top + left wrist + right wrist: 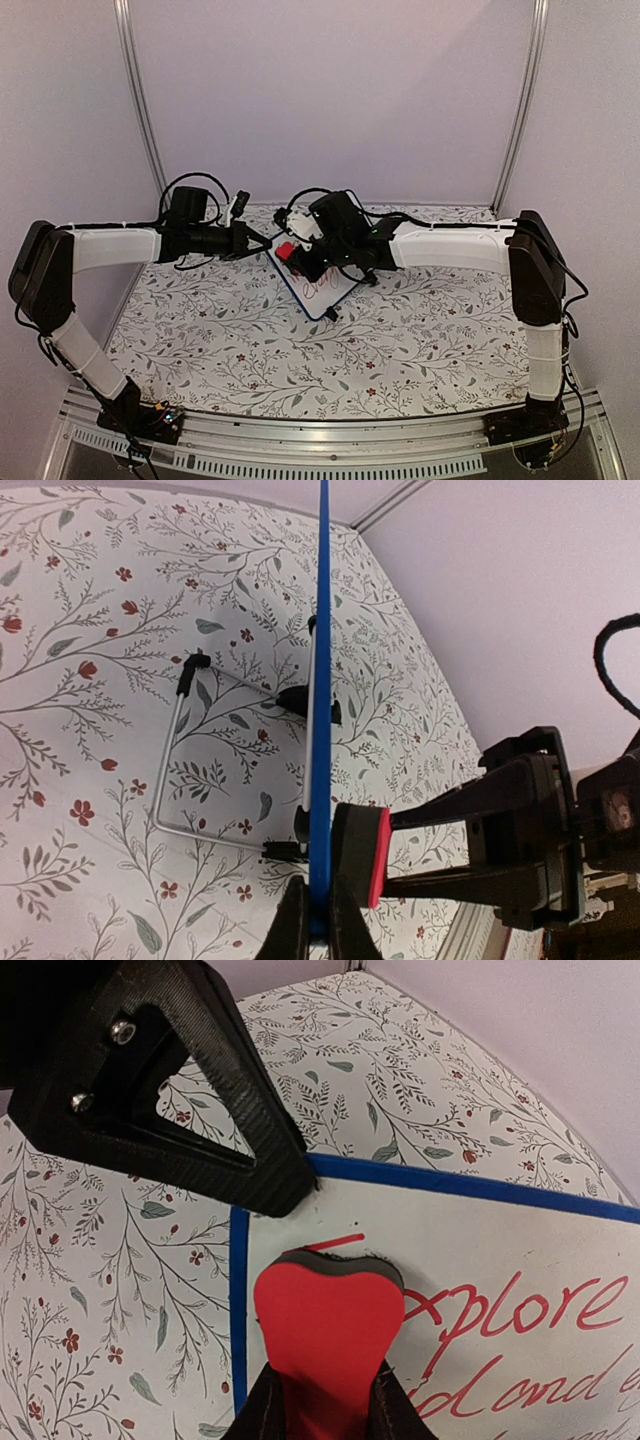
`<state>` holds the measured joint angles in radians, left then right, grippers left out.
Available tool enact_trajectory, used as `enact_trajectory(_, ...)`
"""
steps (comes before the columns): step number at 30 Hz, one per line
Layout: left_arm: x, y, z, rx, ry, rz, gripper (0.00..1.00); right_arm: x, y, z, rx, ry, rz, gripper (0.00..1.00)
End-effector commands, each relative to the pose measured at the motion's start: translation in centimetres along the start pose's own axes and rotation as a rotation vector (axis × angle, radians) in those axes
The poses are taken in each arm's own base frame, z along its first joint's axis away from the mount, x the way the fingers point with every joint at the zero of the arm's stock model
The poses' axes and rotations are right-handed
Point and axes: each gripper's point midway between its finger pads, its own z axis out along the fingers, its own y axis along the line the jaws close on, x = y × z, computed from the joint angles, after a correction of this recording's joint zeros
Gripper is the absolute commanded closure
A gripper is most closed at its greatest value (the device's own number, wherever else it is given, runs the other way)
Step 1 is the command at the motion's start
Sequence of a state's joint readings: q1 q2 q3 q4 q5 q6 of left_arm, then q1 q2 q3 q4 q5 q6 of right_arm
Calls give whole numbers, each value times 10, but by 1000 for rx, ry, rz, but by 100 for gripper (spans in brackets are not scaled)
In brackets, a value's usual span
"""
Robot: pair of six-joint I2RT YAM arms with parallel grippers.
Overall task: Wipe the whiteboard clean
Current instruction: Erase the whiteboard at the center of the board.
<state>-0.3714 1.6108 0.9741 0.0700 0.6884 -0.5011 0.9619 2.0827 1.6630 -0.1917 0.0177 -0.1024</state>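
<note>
Pale lilac walls and two metal posts closed in a table spread with a floral cloth. The whiteboard stood tilted toward the far middle of it, propped on a wire stand behind it.

From overhead, the right arm's wrist hid much of the board's face. From the left wrist, the board showed only edge-on, as a thin blue line. The red writing ran off the right wrist's view ("xplore" was legible, the lines beneath only partly in view).

The left gripper was pinched tight on the board's blue frame at its left edge. The right gripper was clamped narrowly on a red eraser, whose pad pressed against the board's face just left of the writing, near the upper left corner.

The back wall stood close behind the board. On the board's near side, bare cloth stretched toward the arm bases.
</note>
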Motion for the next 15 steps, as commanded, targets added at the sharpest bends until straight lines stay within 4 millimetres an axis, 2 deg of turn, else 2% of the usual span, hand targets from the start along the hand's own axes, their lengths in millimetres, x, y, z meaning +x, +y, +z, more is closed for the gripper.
enact_trajectory(1,1,-8,1,26,0,16,100,8,1,7,9,31,-3,83)
enact_trajectory(15,0,-10,0,30,-2,17,100,39,7,-1,-16,85,27,83)
